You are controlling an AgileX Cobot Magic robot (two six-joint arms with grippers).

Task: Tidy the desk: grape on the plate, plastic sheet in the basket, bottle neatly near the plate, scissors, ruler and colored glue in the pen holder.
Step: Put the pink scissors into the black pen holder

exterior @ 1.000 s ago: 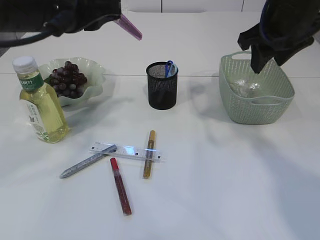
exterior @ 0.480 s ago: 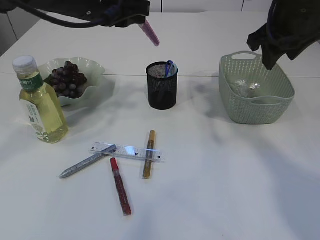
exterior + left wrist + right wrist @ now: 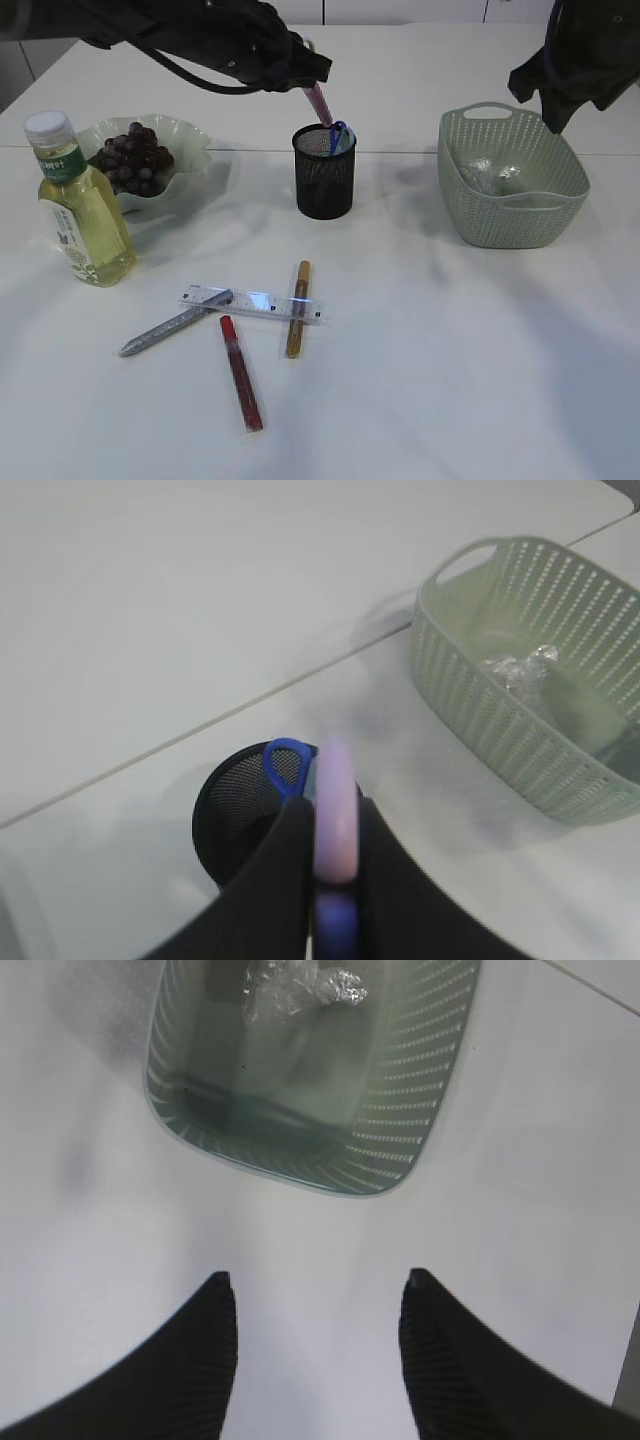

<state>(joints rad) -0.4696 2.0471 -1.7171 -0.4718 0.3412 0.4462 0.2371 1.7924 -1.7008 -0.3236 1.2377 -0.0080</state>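
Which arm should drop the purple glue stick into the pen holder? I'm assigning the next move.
The left. Its gripper is already shut on the purple glue stick, poised just above the pen holder. The right gripper is open and empty near the basket.

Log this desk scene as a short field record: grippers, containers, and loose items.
left gripper: shut on pink glue tube, above black mesh pen holder
right gripper: open, empty, near green woven basket
pen holder contents: blue-handled scissors
basket contents: crumpled clear plastic sheet
plate: pale green wavy plate holding dark grapes
bottle: yellow-liquid bottle, white cap, upright beside plate
loose on table: clear ruler, silver glue tube, red glue tube, gold glue tube
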